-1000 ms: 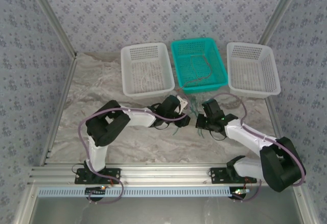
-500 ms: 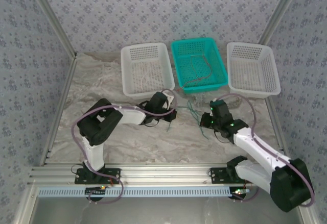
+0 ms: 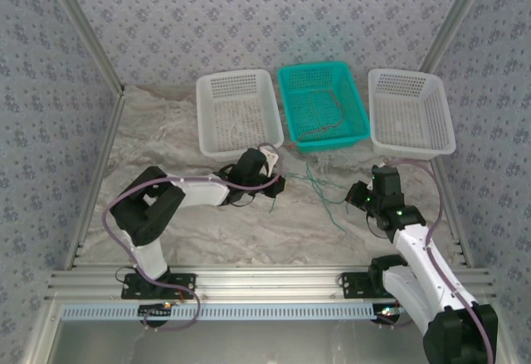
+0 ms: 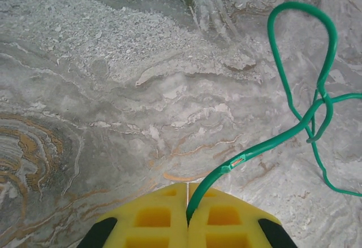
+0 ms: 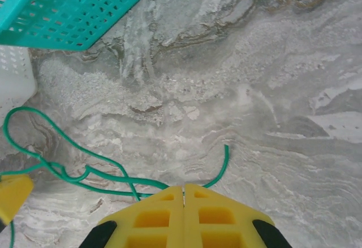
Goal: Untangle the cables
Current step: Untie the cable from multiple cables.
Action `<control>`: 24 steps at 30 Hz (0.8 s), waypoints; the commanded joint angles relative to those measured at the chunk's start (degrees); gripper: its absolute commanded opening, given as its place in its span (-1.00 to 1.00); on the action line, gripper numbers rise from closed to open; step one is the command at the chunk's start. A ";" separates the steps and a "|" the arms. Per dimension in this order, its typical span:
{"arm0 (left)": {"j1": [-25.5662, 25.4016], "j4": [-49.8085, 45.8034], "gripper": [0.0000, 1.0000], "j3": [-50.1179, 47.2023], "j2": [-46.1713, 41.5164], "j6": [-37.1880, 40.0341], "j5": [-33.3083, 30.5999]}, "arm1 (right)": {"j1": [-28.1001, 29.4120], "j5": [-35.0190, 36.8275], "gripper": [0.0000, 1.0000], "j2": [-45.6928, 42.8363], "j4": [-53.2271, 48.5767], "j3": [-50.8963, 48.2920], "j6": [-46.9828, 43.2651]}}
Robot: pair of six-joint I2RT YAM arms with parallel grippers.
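Note:
Thin green cables (image 3: 318, 187) lie stretched on the marble table between my two grippers. My left gripper (image 3: 275, 185) is shut on one green cable (image 4: 266, 144), which leaves the yellow fingertips (image 4: 210, 203) and runs right to a loop and a small knot (image 4: 320, 98). My right gripper (image 3: 359, 197) is shut with a green cable (image 5: 85, 172) pinched at its tips (image 5: 184, 188). A short free end (image 5: 225, 149) curls up just past them. A brown cable (image 3: 328, 115) lies inside the teal basket (image 3: 353, 99).
Three baskets stand in a row at the back: white (image 3: 207, 119), teal, white (image 3: 440, 115). The teal basket's corner (image 5: 73, 11) and the white one (image 5: 14, 78) are close ahead of my right gripper. Metal frame rails border the table.
Both arms have drawn apart: the left gripper moved left, the right gripper moved right and slightly nearer. The green cables between them are now spread out longer.

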 commanded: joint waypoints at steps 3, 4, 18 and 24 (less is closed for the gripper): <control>2.56 -6.36 -1.00 -2.04 -5.66 1.79 -5.07 | -2.97 7.39 -1.00 1.50 -4.85 -0.18 0.71; 2.54 -6.44 -1.00 -2.28 -6.36 1.89 -4.76 | -2.64 5.08 -1.00 2.30 -3.34 -0.34 0.31; 0.27 -8.15 -1.00 -0.88 -9.00 3.60 -4.76 | 13.70 4.65 0.29 15.59 6.51 3.65 -6.91; 0.21 -9.04 -1.00 -0.78 -10.25 3.75 -5.35 | 16.75 9.15 0.20 27.18 9.56 6.54 -6.67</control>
